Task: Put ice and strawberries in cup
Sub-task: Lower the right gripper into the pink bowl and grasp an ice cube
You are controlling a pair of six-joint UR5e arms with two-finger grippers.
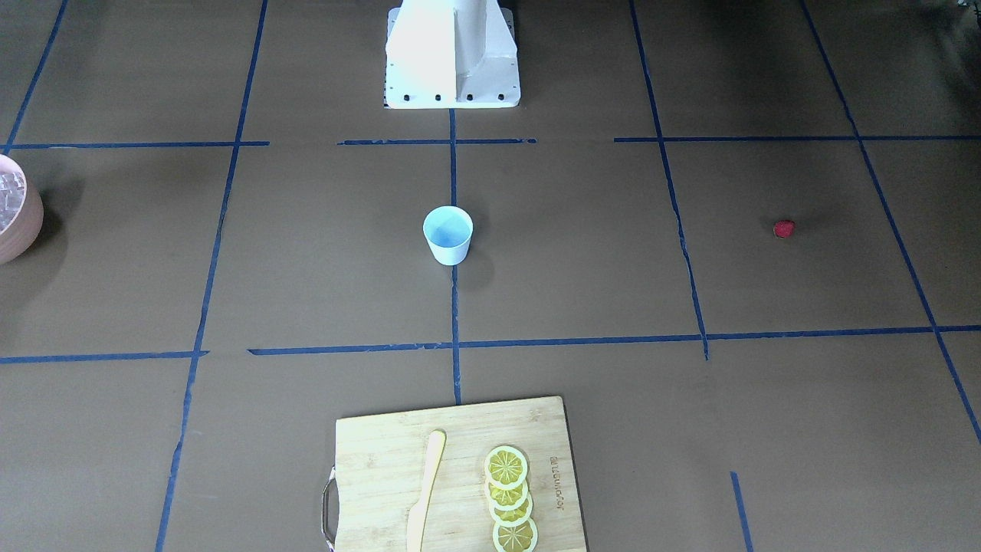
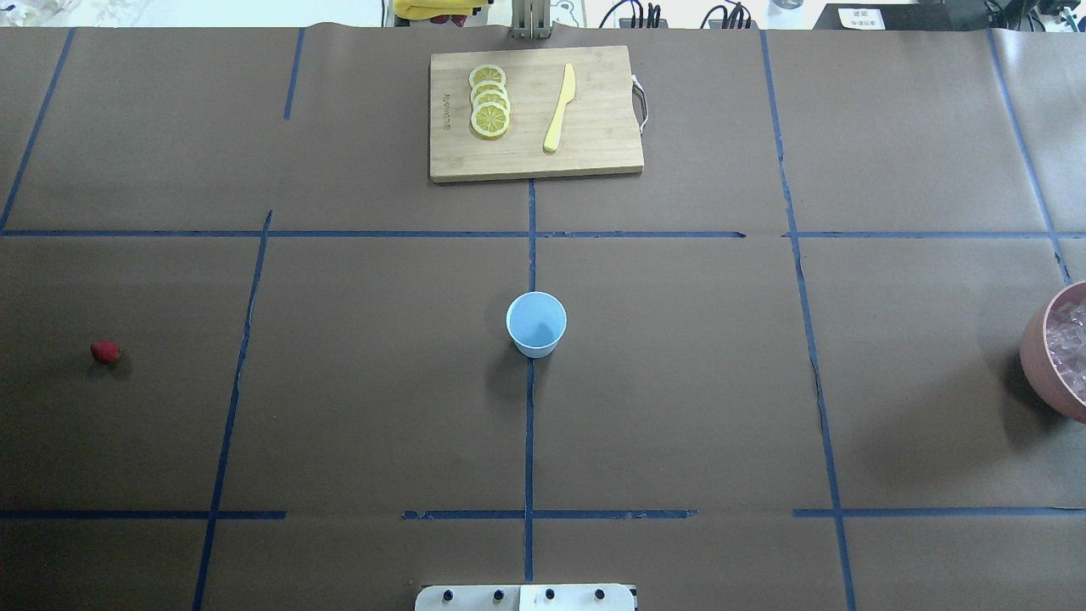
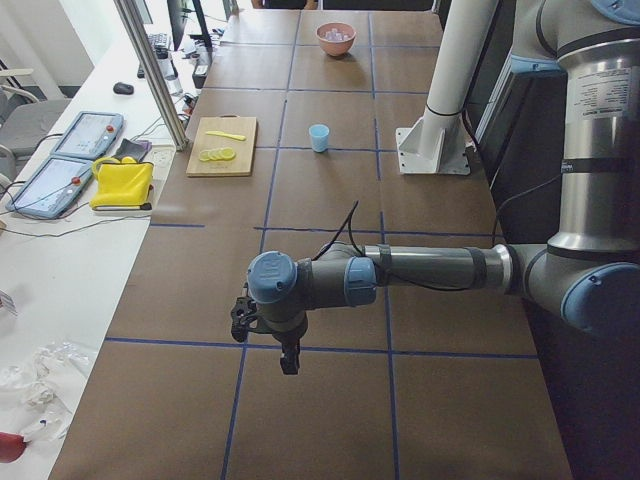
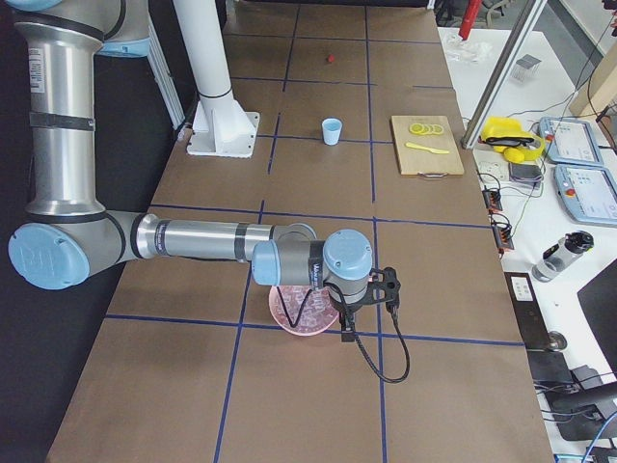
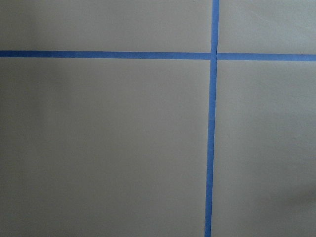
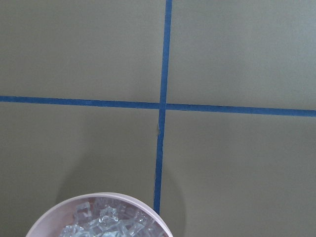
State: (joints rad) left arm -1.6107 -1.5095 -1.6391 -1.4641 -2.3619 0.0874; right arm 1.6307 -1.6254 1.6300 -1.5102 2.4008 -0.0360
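Two pickups lie ahead, and by the look of things neither has begun: the small pale blue tapered cup (image 2: 536, 322) stands upright at the middle of the brown paper-covered worktop (image 2: 382, 382), and its light blue inside shows nothing in it. The small clear ice cubes (image 6: 106, 222) sit heaped in a round pink bowl (image 2: 1039, 356) far out on the robot's right. The tiny bright red strawberry (image 2: 105, 351) lies alone, well apart, far out on the left.

The right claw (image 4: 345, 336) hangs just beside the bowl, whose rim only clips its wrist camera's lower edge. The next move likely calls for shifting over the cubes and descending. The left claw (image 3: 288, 366) hovers above bare paper, with no berry in its wrist view, so it needs to travel first. How wide either claw stands I cannot tell, since only the side views show them.

Blue tape lines (image 2: 529, 441) grid the paper. At the far edge a pale wooden cutting board (image 2: 534, 161) carries yellow lemon slices (image 2: 489, 100) and a pale yellow knife (image 2: 560, 106). Beyond it, a white side bench (image 3: 60, 260) holds teach tablets (image 3: 85, 135) and a yellow cloth (image 3: 122, 183).
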